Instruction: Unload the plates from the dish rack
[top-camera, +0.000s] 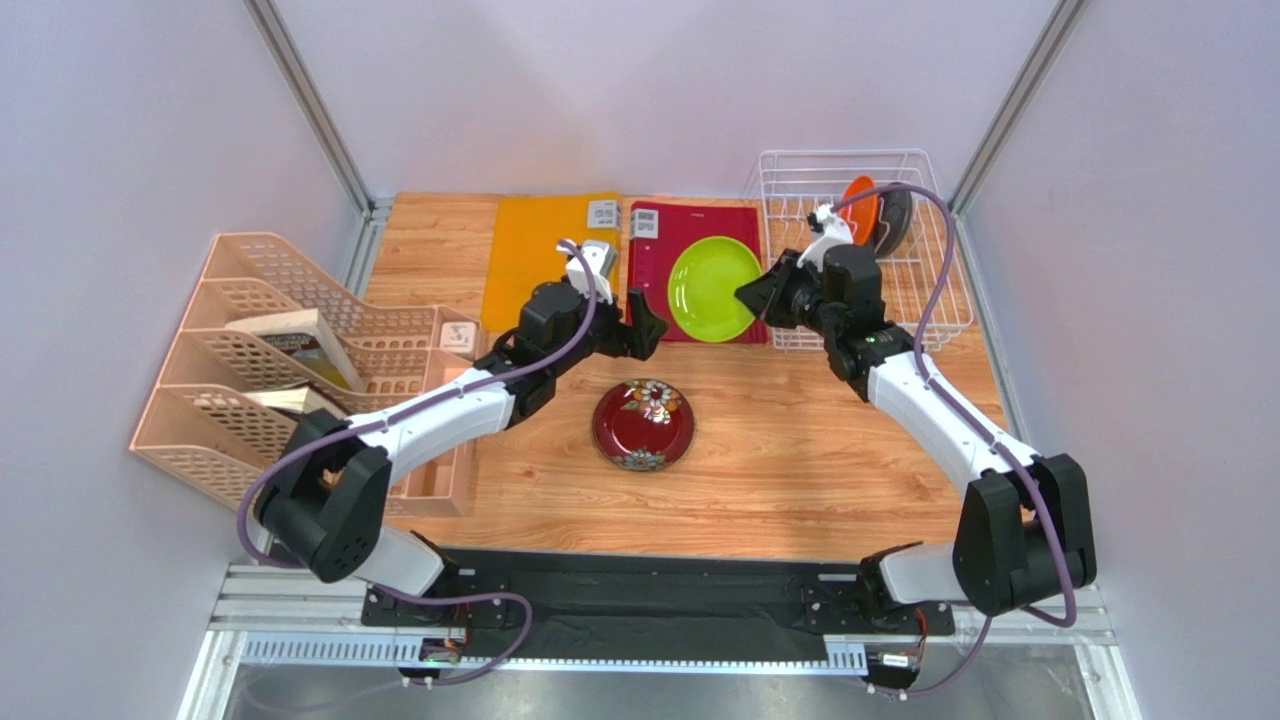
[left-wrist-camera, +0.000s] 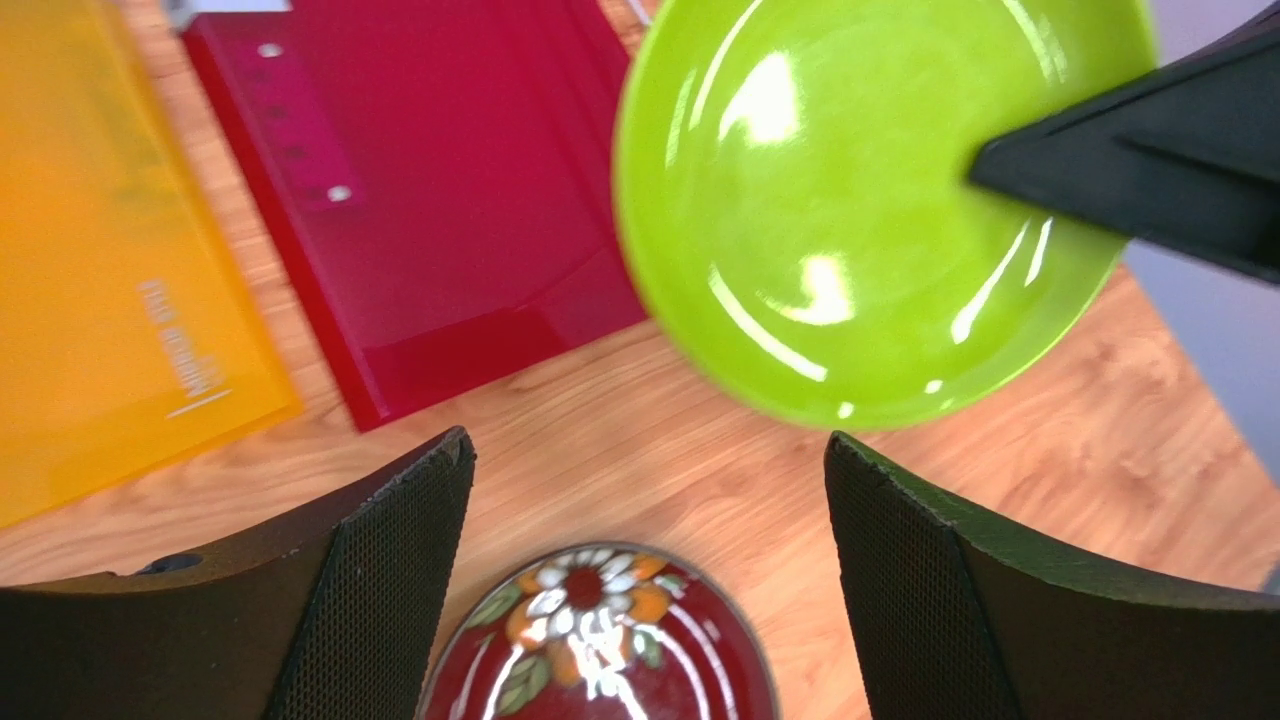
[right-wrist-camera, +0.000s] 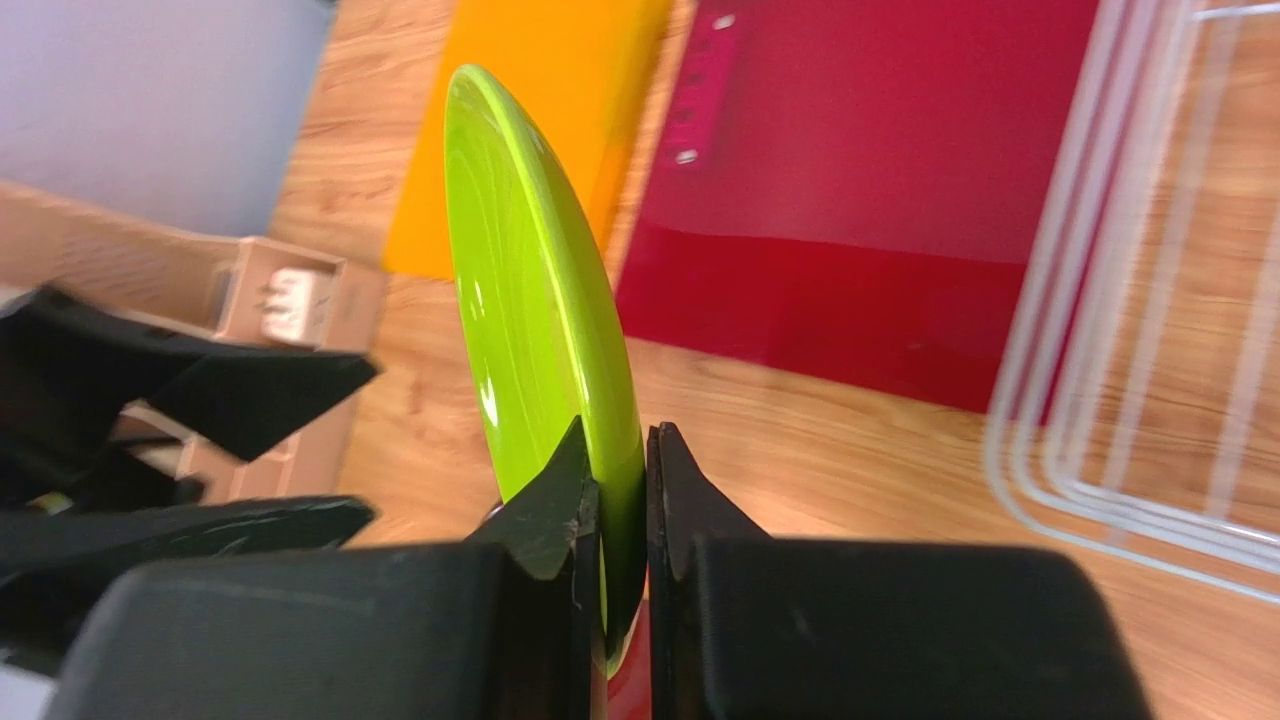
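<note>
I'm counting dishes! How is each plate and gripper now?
lime green plate: held on edge.
dark red plate: lying on table.
orange plate: standing in dish rack.
dark plate: standing in dish rack.
left gripper: open, empty.
right gripper: shut on lime green plate.

My right gripper holds one plate by its rim above the right-hand folder, just left of the dish rack at the table's back right. My left gripper hangs just left of that plate. Before both, another plate lies on the table. A third plate and a fourth plate stand side by side in the rack. The left-hand folder lies beside the right-hand one, and the file organiser sits at the left edge.
</note>
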